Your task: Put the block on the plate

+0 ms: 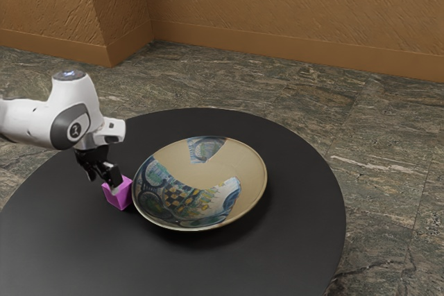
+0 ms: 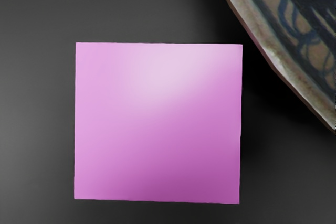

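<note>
Magenta and smooth-faced, the small cubic block (image 1: 119,196) is being supported by the round black table (image 1: 62,240), close under the black two-finger gripper (image 1: 103,181), toward five o'clock from it in the exterior view. The fingers are being held apart, with nothing clamped. No long axis is being offered by the square top; a short, straight descent is probably being called for, the patterned beige plate (image 1: 243,164) being skirted at three o'clock.

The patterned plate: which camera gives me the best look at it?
The exterior view: it takes in the whole plate, with its round rim and blue-and-yellow painting on beige. The wrist view gives a close-up of a stretch of rim and some dark blue pattern, beside the pink block.
</note>
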`<state>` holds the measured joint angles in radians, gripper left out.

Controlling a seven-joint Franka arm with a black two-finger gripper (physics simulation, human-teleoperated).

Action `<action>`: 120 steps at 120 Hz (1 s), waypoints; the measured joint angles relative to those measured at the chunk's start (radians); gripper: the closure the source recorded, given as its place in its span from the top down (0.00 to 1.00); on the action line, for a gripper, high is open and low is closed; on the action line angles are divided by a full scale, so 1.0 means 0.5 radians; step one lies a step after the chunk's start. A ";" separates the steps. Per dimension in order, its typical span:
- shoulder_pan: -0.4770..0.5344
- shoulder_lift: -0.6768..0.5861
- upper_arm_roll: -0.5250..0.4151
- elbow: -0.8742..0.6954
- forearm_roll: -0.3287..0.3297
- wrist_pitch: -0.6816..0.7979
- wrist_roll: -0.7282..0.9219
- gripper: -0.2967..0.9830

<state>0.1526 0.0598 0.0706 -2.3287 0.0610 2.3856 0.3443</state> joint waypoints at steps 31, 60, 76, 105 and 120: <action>0.045 0.068 0.002 -0.045 -0.002 0.107 0.013 0.77; 0.037 0.129 0.003 -0.047 -0.010 0.272 0.020 0.77; 0.031 0.155 0.000 -0.047 -0.024 0.337 0.017 0.77; 0.022 0.188 0.000 -0.042 -0.032 0.414 -0.011 0.69; 0.014 0.199 0.000 -0.038 -0.033 0.450 -0.027 0.65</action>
<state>0.1596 0.1595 0.0706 -2.3477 0.0447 2.6108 0.3311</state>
